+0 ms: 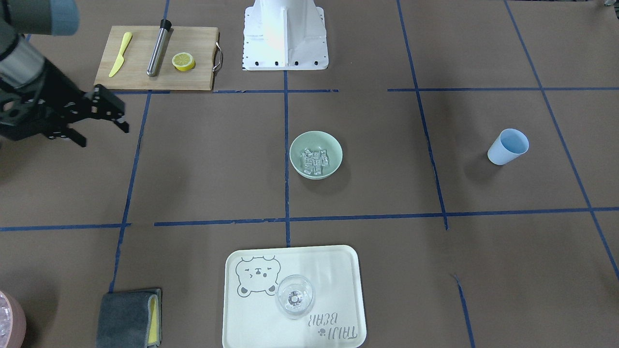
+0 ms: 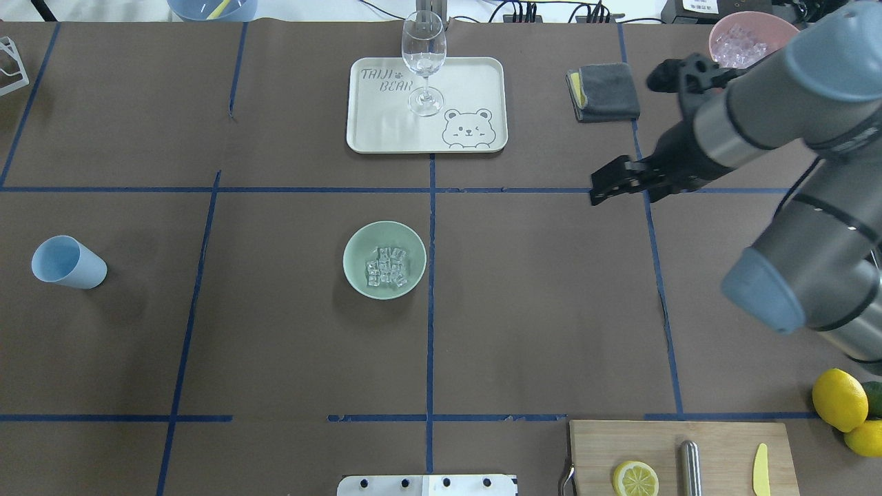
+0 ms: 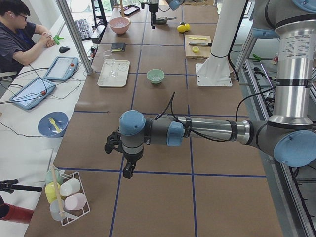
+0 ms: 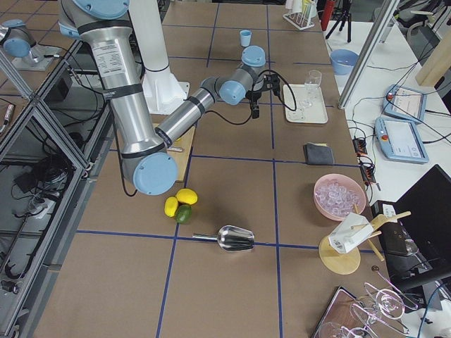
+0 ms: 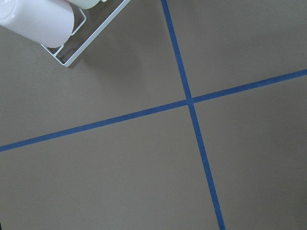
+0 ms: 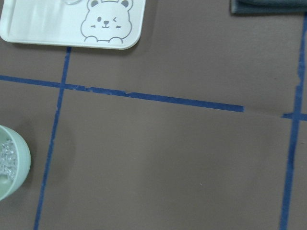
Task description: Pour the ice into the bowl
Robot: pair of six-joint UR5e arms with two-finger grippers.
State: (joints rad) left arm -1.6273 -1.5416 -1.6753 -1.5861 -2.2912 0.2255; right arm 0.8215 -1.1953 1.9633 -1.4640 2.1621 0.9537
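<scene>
The ice (image 2: 387, 267) lies heaped in the mint-green bowl (image 2: 355, 242), which sits upright near the middle of the table (image 2: 537, 310), just beside a blue tape line. The right arm (image 2: 716, 131) hangs above the table near the grey cloth (image 2: 606, 91), well apart from the bowl; its jaws stand apart with nothing between them. The left arm (image 3: 207, 131) hangs over bare table, and its jaws are apart. A light blue cup (image 2: 69, 262) stands well away.

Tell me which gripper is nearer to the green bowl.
Right. The right gripper hovers to the bowl's right, apart; the left gripper is far off at the table's left end.
</scene>
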